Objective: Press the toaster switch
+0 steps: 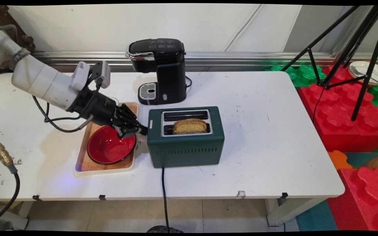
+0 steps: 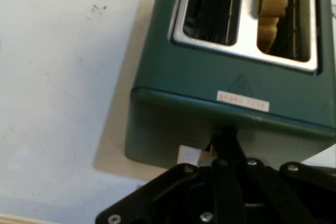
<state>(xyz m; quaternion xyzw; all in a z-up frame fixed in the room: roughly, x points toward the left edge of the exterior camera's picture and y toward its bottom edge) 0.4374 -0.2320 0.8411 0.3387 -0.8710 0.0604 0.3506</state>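
Observation:
A dark green two-slot toaster (image 1: 185,150) stands in the middle of the table. A slice of toast (image 1: 189,126) sticks up from its near slot, and the far slot is empty. My gripper (image 1: 143,130) is shut, its tips together against the toaster's left end wall, above a red bowl (image 1: 110,149). In the hand view the closed gripper (image 2: 226,135) meets the toaster (image 2: 199,77) just under its top edge. A small white part (image 2: 189,156) shows low on that wall. The toast (image 2: 273,3) is at the upper right.
The red bowl rests on a wooden tray (image 1: 87,164) left of the toaster. A black coffee machine (image 1: 162,70) stands behind them. The toaster's cord (image 1: 164,190) runs off the front edge. A tripod (image 1: 356,65) and red foam blocks (image 1: 333,111) stand to the right of the table.

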